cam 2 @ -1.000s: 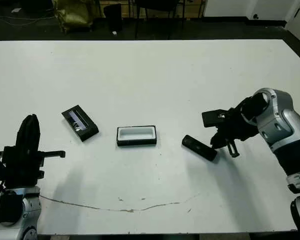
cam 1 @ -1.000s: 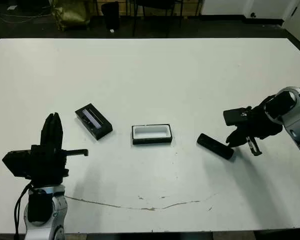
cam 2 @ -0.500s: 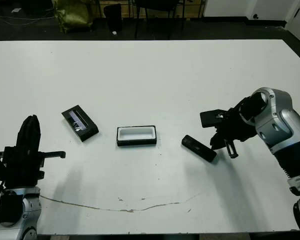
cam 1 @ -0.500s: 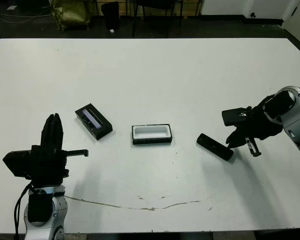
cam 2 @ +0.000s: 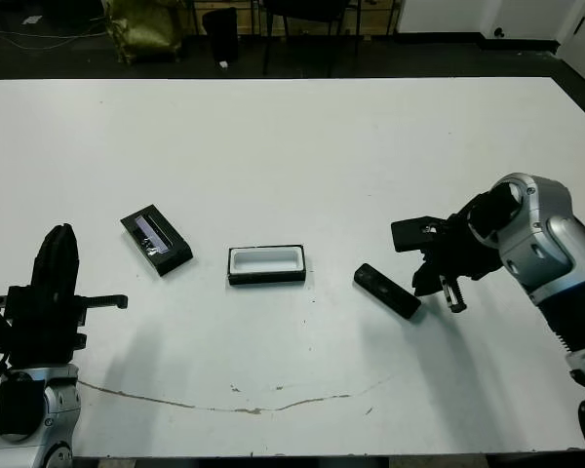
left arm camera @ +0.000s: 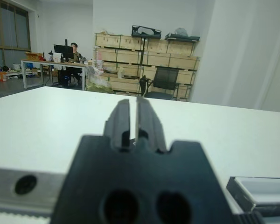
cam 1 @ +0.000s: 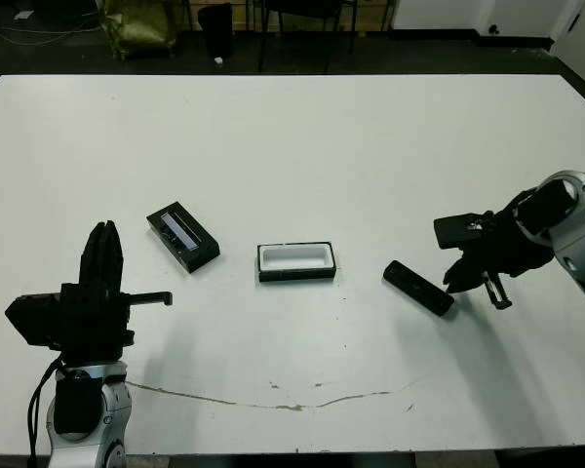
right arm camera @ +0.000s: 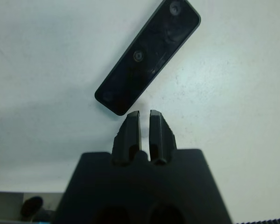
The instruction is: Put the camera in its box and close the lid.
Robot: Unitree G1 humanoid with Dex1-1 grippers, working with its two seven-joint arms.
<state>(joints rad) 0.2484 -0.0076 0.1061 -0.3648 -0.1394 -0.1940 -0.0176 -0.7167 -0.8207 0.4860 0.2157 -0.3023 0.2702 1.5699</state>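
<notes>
The camera (cam 1: 419, 288) is a slim black bar lying flat and slanted on the white table, right of the middle. In the right wrist view the camera (right arm camera: 148, 55) lies just beyond the fingertips. My right gripper (cam 1: 452, 282) hovers at its right end, shut and holding nothing. The box (cam 1: 295, 276), a black tray with a white lining, sits open at the table's middle. To its left the lid (cam 1: 182, 236) lies slanted, pale strip up. My left gripper (cam 1: 102, 246) stands near the front left edge, pointing forward, shut and apart from everything.
A thin dark crack line (cam 1: 292, 402) runs across the table (cam 1: 292, 146) near its front edge. Chairs and a bag stand on the dark floor beyond the far edge. A person (left arm camera: 74, 46) sits at a desk far back in the left wrist view.
My right gripper has shifted slightly over the table beside the camera's right end. The camera, box, lid and left arm have not moved.
</notes>
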